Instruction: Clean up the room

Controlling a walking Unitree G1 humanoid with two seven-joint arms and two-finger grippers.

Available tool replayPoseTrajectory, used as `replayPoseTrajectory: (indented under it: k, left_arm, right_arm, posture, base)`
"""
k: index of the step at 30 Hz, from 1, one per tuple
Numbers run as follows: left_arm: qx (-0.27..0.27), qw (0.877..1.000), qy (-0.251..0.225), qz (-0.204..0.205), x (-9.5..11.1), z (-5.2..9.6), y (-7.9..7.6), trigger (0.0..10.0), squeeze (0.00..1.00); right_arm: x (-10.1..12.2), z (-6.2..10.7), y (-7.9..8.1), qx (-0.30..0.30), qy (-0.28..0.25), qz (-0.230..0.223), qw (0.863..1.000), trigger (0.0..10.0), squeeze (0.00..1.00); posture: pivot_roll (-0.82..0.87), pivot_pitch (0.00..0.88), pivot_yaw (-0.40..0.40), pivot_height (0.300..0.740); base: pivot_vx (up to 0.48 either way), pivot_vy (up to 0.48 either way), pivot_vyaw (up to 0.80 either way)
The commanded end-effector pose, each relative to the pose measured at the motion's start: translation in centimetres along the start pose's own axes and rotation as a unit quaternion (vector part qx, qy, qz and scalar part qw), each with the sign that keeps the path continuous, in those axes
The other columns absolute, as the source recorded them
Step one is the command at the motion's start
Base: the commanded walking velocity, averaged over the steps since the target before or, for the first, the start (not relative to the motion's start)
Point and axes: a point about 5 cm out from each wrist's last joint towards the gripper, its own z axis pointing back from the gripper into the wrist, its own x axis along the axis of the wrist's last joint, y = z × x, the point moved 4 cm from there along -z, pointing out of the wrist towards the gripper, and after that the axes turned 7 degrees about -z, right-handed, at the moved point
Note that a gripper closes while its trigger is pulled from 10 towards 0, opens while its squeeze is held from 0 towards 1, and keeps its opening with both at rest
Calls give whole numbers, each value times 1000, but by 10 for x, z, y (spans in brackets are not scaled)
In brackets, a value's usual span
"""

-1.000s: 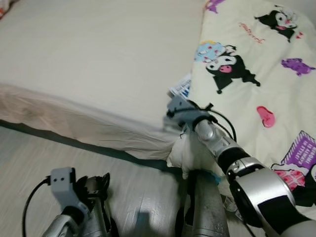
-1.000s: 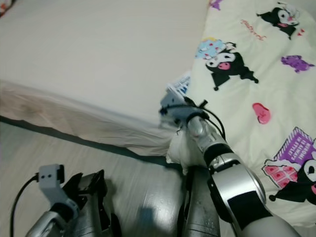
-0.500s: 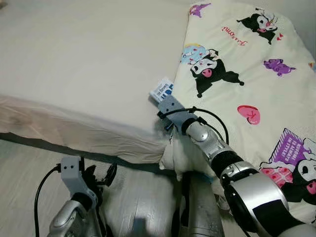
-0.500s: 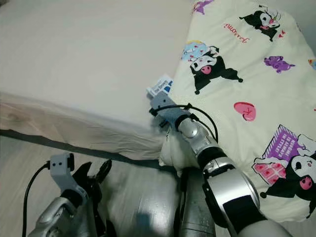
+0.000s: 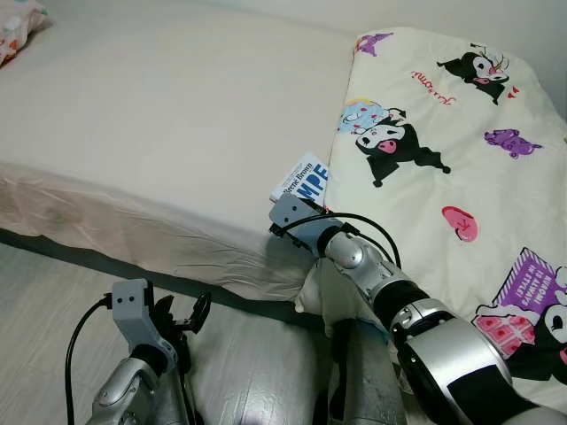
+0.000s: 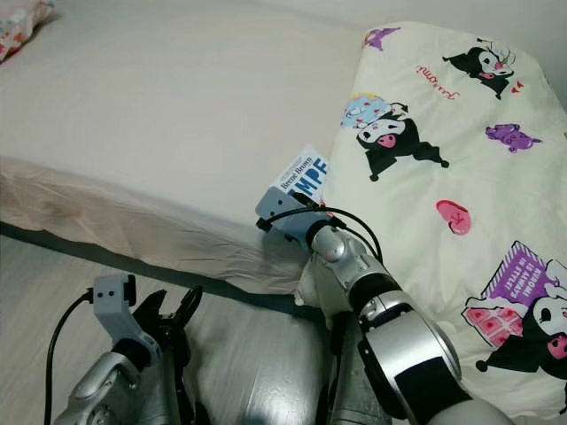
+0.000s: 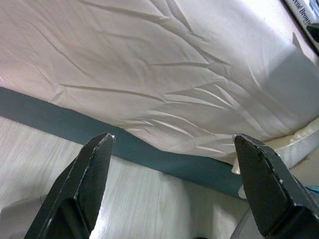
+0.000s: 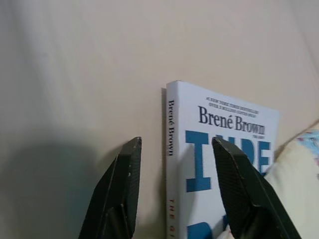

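One bed [image 5: 159, 115] with a plain cream sheet spans most of the view, wood-look floor [image 5: 53, 301] in front of it. Cartoon-print comforter [image 5: 461, 150] covers the bed's right part. White book [image 5: 301, 180] with blue letters, "Brené Brown" on cover and spine, lies on the sheet near the bed's front edge, its right side tucked against or under the comforter edge. Right gripper [image 8: 174, 191] sits just short of the book, fingers spread apart, spine lined up between them, nothing grasped, no contact visible. Left gripper [image 7: 172, 164] hangs low over the floor by the bed side, fingers wide apart, empty.
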Motion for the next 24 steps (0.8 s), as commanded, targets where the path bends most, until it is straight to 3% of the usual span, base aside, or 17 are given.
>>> replayPoseTrajectory:
  k: [1,2,3,9,13,14,15,16,24]
  left_arm:
    - [1,1000,20,9,-14,6,-1,10000,0]
    - [2,1000,20,9,-14,7,-1,10000,0]
    - [2,1000,20,9,-14,9,-2,10000,0]
    - [4,1000,21,9,-14,14,-1,10000,0]
    - [10,1000,21,11,-14,23,-1,10000,0]
    - [11,1000,21,11,-13,27,-2,10000,0]
    - [11,1000,21,11,-13,27,-2,10000,0]
    - [11,1000,22,12,-13,31,-3,10000,0]
    - [17,999,25,13,-12,43,-3,10000,0]
  right_arm:
    - [-5,1,4,1,14,15,1000,10000,0]
    - [-6,0,4,-2,18,22,1000,10000,0]
    - [-4,-1,5,2,18,19,1000,10000,1000]
    - [1,-3,7,3,16,16,1000,10000,1000]
    - [9,-7,5,-14,9,39,999,10000,1000]
    - [10,-8,5,-18,10,47,999,10000,710]
    - [10,-8,5,-18,10,47,999,10000,710]
    - [12,-9,4,-25,12,63,998,10000,0]
    - [-1,-7,-18,-78,69,102,989,10000,0]
  posture:
    - [197,230,-37,411]
    - [199,233,-37,411]
    - [207,249,-37,411]
    - [213,264,-39,411]
    - [225,287,-40,411]
    - [237,308,-42,411]
    - [237,308,-42,411]
    - [245,320,-43,411]
    - [248,348,-41,411]
  base:
    - [0,0,0]
    - [0,0,0]
    - [0,0,0]
    - [0,0,0]
    - [0,0,0]
    - [0,0,0]
    - [0,0,0]
    - [0,0,0]
    - [0,0,0]
